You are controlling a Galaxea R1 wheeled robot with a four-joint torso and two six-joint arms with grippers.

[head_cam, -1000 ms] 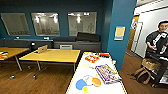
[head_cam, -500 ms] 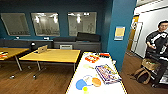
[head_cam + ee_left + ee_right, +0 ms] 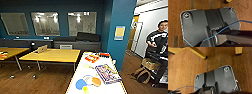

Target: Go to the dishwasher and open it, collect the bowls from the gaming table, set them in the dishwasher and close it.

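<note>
The gaming table [image 3: 98, 75] is seen directly ahead and below the head camera, its white top running lengthwise away from the robot toward the blue pillar [image 3: 120, 32], so its long axis is lined up with the robot's facing. Flat coloured pieces are scattered on it: a blue disc [image 3: 80, 84] and an orange one [image 3: 96, 81] at the near end, a boxed game [image 3: 108, 73] just beyond, a red item [image 3: 92, 58] farther off. Whether any of these is a bowl cannot be told with certainty; the round near pieces are judged the likeliest. They lie close to the table's centre line, so neither arm is clearly favoured. The dishwasher is not made out. Wooden floor [image 3: 178, 7] is shown under both wrists, with yellow table legs [image 3: 197, 52] near the right one, so both arms are judged to hang low. Whether either hand is spread or pressed together cannot be told. A yellow table [image 3: 52, 55] stands to the left, and a person [image 3: 157, 47] to the right.
</note>
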